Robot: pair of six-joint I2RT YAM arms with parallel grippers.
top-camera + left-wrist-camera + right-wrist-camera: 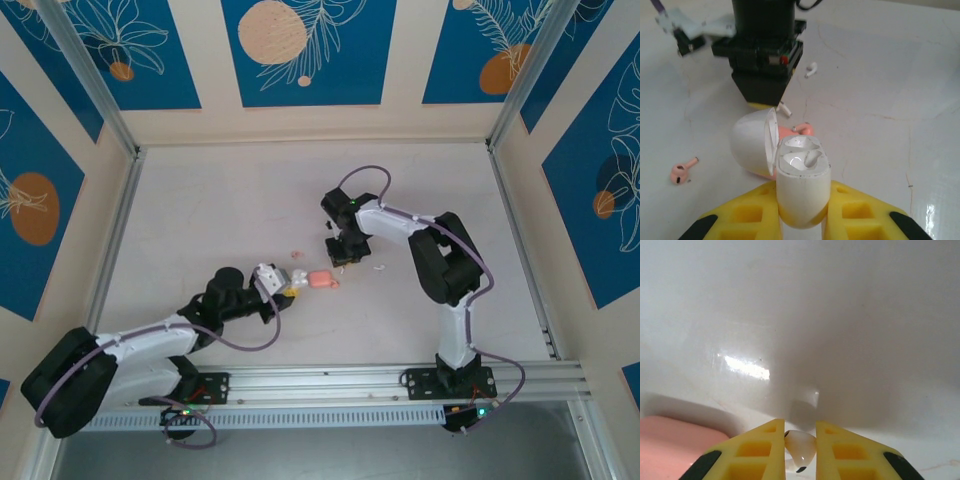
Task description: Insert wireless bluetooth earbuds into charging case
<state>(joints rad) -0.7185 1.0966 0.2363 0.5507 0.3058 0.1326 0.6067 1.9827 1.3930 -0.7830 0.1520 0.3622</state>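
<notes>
- My left hand (803, 205) is clamped on an open white case (802, 182), with no earbud seated inside.
- The pink case (322, 280) lies just behind it, at twelve o'clock.
- My right hand (800, 434) pinches an earbud (801, 449); the pink case sits at its eight o'clock.
</notes>
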